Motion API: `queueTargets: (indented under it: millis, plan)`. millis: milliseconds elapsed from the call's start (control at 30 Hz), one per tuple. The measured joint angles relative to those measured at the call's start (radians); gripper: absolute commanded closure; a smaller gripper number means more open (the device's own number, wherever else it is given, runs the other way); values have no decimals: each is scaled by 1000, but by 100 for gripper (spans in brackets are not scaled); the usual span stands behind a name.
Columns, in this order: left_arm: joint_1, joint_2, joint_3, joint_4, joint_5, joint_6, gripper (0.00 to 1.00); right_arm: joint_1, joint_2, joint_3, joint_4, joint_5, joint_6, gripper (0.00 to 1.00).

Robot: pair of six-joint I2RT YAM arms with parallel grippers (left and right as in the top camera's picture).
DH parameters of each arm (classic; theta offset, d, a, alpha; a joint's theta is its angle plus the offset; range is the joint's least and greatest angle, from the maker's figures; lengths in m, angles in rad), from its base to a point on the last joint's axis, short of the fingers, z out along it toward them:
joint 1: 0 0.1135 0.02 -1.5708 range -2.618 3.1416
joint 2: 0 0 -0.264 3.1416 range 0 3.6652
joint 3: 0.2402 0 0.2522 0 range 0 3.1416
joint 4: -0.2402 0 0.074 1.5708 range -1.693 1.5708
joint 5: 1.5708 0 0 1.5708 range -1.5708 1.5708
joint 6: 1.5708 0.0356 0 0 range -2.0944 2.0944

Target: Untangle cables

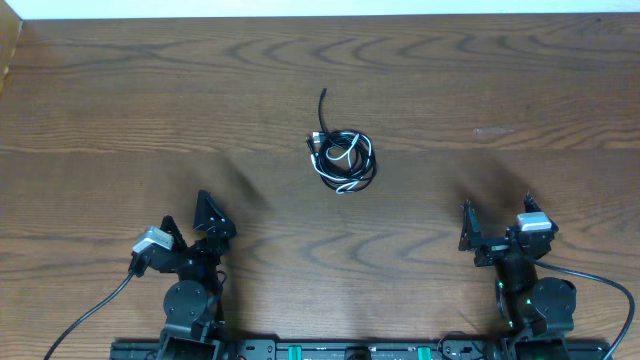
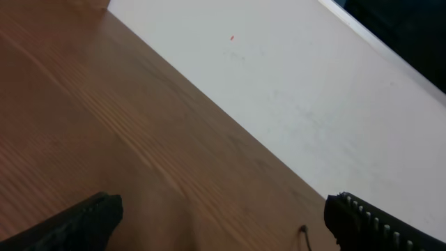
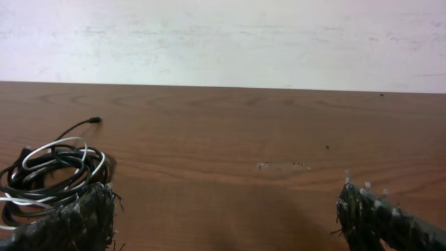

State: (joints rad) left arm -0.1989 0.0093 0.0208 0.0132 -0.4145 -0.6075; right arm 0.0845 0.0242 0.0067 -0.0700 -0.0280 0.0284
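Observation:
The cables point(image 1: 343, 157) lie bunched in a small coil of black and white cords at the middle of the wooden table, with one black end sticking out toward the far edge. The coil also shows at the left of the right wrist view point(image 3: 52, 171). A tip of a black cord point(image 2: 304, 231) shows in the left wrist view. My left gripper point(image 1: 205, 225) is open and empty near the front left, well apart from the coil. My right gripper point(image 1: 495, 230) is open and empty near the front right.
The wooden table point(image 1: 150, 110) runs to a white wall or floor strip along its far edge point(image 1: 320, 8). A faint pale scuff point(image 1: 495, 130) marks the wood at the right. Both arm bases stand on a rail at the front edge.

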Motion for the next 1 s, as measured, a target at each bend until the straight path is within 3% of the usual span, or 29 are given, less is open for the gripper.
queueTargets:
  millis: [300, 633, 800, 1000]
  plan:
    - [0, 1, 17, -24, 55, 215, 2, 0, 0, 0, 0, 0, 0, 1]
    - [0, 92, 402, -399, 108, 274, 2, 0, 1, 0, 0, 0, 0, 1]
    - [0, 260, 631, -567, 190, 277, 2, 0, 1, 0, 1, 0, 0, 1]
    - [0, 544, 932, -879, 294, 277, 2, 0, 2, 0, 0, 0, 0, 1]
